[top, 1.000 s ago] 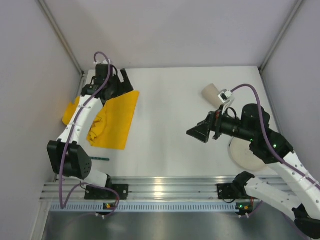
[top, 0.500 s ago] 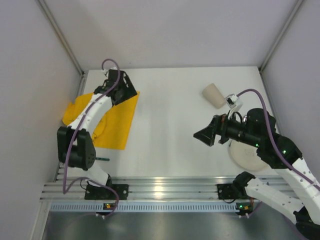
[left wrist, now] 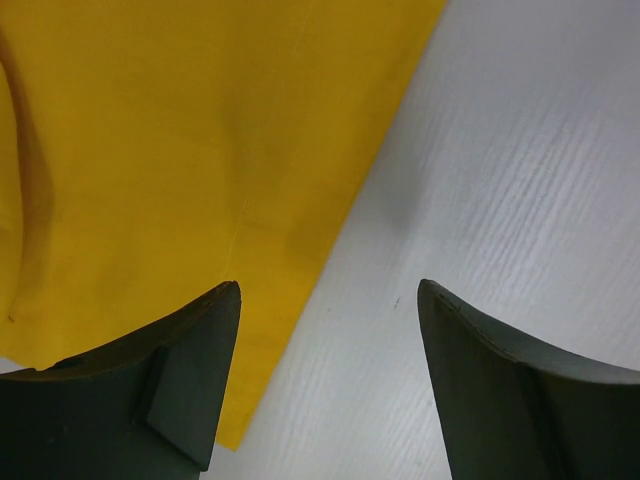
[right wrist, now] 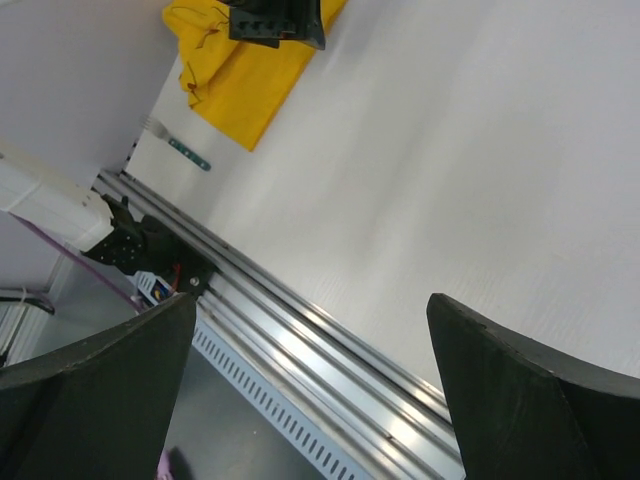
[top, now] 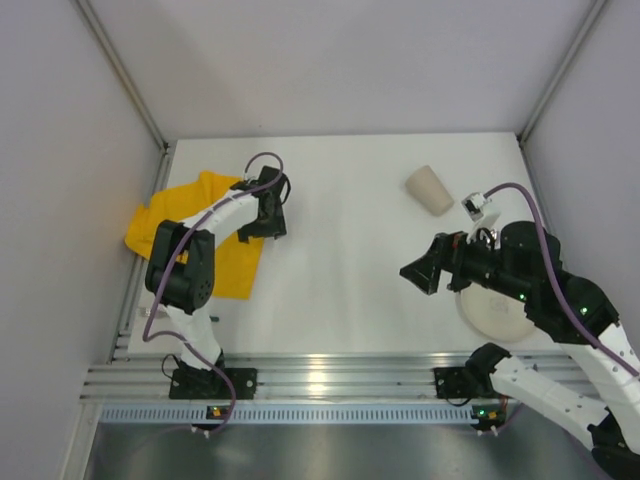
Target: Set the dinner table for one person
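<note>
The left hand (top: 266, 220) has swung from the far corner to the right edge of the yellow cloth mat (top: 215, 255), its fingers parted and empty. The right hand (top: 420, 275) hovers wide open above the large white matte tabletop (top: 350, 260), which spreads beneath both arms and carries a tipped beige cup (top: 430, 190).

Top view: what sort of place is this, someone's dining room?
Probably a robotics test booth, not a home: a white table boxed in by plain walls, a left arm and right arm bolted to a metal rail, and just a yellow cloth, a tipped cup, a pale dish and a fork.
</note>
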